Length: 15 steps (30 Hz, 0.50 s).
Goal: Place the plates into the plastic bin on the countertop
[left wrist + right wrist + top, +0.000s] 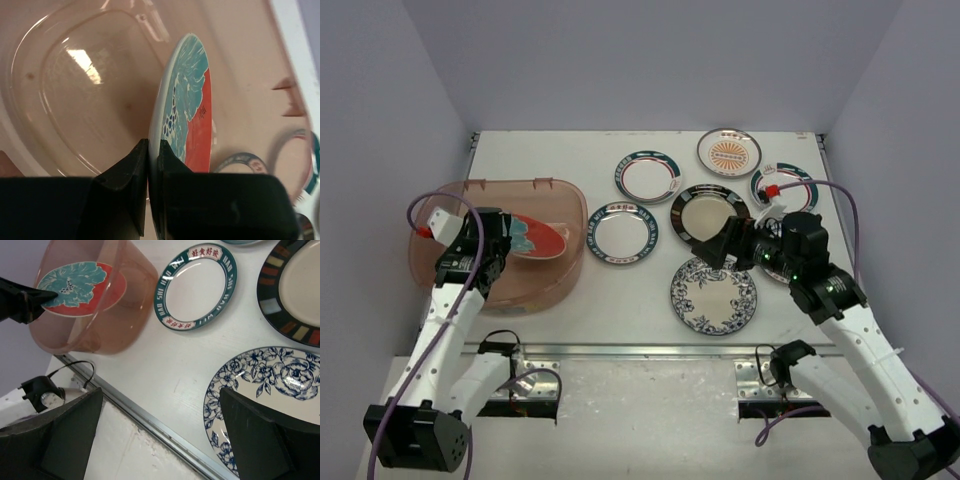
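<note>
The placing step is in hand for the first plate: the left gripper [498,238] is pinched on the rim of the red-and-teal floral plate [540,238], which hangs tilted inside the plastic bin [520,184] at the left of the overhead frame. In the left wrist view it looks clear of the tub's floor. The next move probably calls for lowering the plate until its free edge meets the bottom, then releasing it to lie flat and leave room alongside. The right gripper [717,246] hovers with fingers spread above the blue floral plate [714,296], holding nothing. The other plates lie on the countertop [620,300] right of the bin. The teal-rimmed plate [197,287] carries red Chinese characters and white capitals around its band, too small to read surely.
</note>
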Tool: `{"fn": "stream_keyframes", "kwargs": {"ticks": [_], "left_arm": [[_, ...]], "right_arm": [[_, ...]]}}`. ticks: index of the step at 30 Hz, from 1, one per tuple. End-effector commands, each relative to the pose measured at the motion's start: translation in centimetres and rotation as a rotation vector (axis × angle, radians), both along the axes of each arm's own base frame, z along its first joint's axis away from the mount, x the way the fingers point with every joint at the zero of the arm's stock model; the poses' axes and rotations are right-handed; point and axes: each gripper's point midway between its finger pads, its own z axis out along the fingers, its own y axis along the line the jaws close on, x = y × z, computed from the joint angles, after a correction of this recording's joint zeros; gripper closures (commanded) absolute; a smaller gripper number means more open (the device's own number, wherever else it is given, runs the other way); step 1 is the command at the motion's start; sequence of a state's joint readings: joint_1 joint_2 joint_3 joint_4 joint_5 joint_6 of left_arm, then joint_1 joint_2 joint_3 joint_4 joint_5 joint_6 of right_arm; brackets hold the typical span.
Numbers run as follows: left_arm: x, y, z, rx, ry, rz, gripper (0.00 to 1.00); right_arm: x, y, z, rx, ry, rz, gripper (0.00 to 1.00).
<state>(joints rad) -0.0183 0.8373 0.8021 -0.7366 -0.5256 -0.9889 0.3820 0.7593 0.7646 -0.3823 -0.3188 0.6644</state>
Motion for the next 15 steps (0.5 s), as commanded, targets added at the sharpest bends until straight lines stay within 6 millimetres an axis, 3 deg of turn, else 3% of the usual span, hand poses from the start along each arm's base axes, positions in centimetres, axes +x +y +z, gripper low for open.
{"fn": "stream_keyframes", "kwargs": {"ticks": [1, 5, 8, 9, 10, 13, 15], "left_arm": [[4.5, 1.0, 2.6, -0.033, -0.250, 0.097, 1.00], [5.7, 0.7, 0.2, -0.044, -0.193, 0.079, 0.96], [6.1, 1.9, -1.2, -0.039, -0.190, 0.079, 0.68], [6.1, 1.9, -1.2, -0.039, -0.190, 0.079, 0.66], [6.3, 2.3, -1.6, -0.044, -0.189, 0.073, 0.45], [6.4, 2.2, -2.5, -0.046, -0.135, 0.038, 0.07], [6.6, 1.7, -3.3, -0.047, -0.070, -0.005, 0.00]], "right_arm": [[-1.4, -0.4, -1.9, -0.041, -0.003, 0.037, 0.01], [-2.3, -0.3, -3.5, -0.036, 0.031, 0.064, 0.01], [-2.6, -0.5, -4.6, -0.037, 0.057, 0.050, 0.01], [-2.7, -0.6, -5.0, -0.042, 0.064, 0.045, 0.01], [-2.7, -0.8, -5.7, -0.052, 0.079, 0.037, 0.01], [-2.6, -1.2, -8.0, -0.084, 0.140, 0.010, 0.01], [-2.3, -1.7, -9.2, -0.094, 0.177, -0.036, 0.01]]}}
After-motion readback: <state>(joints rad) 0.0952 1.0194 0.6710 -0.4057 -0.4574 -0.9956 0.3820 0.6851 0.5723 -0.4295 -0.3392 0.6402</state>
